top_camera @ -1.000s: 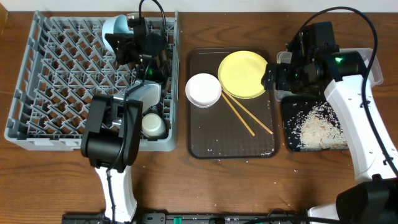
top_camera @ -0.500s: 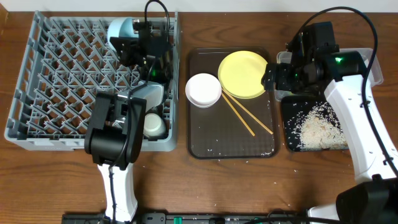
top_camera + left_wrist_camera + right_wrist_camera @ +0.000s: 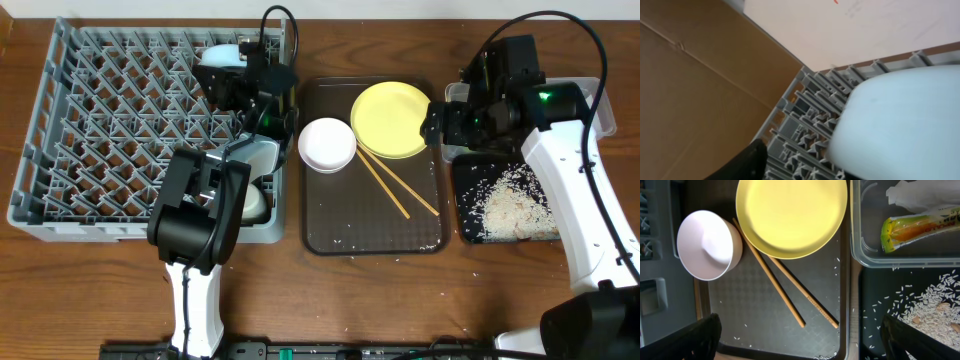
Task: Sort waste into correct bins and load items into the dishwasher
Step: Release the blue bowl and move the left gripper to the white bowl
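Note:
My left gripper [image 3: 242, 76] is opening to let go of the pale blue bowl [image 3: 221, 54] in the back right part of the grey dish rack [image 3: 100, 120]. In the left wrist view the bowl [image 3: 900, 120] fills the right side, with one dark finger [image 3: 747, 162] at lower left. A white cup [image 3: 250, 200] sits in the rack's front right. My right gripper [image 3: 438, 123] is open and empty above the brown tray's right edge. Below it lie the yellow plate [image 3: 790, 215], white bowl [image 3: 707, 245] and chopsticks [image 3: 785, 287]. The clear tub [image 3: 865, 250] holds the napkin [image 3: 925, 195] and wrapper [image 3: 920, 227].
The brown serving tray [image 3: 340, 215] lies between the rack and the bins. The black tray [image 3: 462, 225] at the right holds the rice scraps [image 3: 510, 200]. A few rice grains are scattered on the brown tray and on the table's front edge.
My left gripper has carried the pale blue bowl to the right along the rack's back edge. The right arm has not moved.

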Controlling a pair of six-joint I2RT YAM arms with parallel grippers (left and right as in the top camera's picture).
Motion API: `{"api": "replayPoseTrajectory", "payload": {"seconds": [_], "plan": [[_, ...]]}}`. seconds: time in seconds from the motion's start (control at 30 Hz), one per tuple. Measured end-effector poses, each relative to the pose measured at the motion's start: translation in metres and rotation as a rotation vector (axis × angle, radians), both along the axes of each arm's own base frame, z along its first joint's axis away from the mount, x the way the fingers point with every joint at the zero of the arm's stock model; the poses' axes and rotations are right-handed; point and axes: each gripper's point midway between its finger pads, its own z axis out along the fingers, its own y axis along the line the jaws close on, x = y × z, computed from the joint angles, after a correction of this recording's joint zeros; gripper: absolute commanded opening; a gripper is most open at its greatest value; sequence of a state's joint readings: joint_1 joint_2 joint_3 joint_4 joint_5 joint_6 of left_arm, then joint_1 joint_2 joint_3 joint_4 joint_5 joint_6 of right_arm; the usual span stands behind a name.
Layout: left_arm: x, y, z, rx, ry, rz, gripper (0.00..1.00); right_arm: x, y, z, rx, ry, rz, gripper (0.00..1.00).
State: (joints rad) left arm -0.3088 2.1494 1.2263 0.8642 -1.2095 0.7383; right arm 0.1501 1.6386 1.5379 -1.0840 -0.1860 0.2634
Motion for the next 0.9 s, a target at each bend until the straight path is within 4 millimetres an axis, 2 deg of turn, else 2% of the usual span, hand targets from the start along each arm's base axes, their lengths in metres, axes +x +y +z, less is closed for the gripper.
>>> {"api": "replayPoseTrajectory", "payload": {"seconds": [0.4,0.9], "plan": [[-0.009,-0.022,0.002,0.011,0.0,0.008,0.56,0.0,0.0,0.0,0.0,0.0,0.0,0.99],[-0.021,-0.016,-0.002,0.051,0.058,0.083,0.56,0.0,0.0,0.0,0.0,0.0,0.0,0.99]]}}
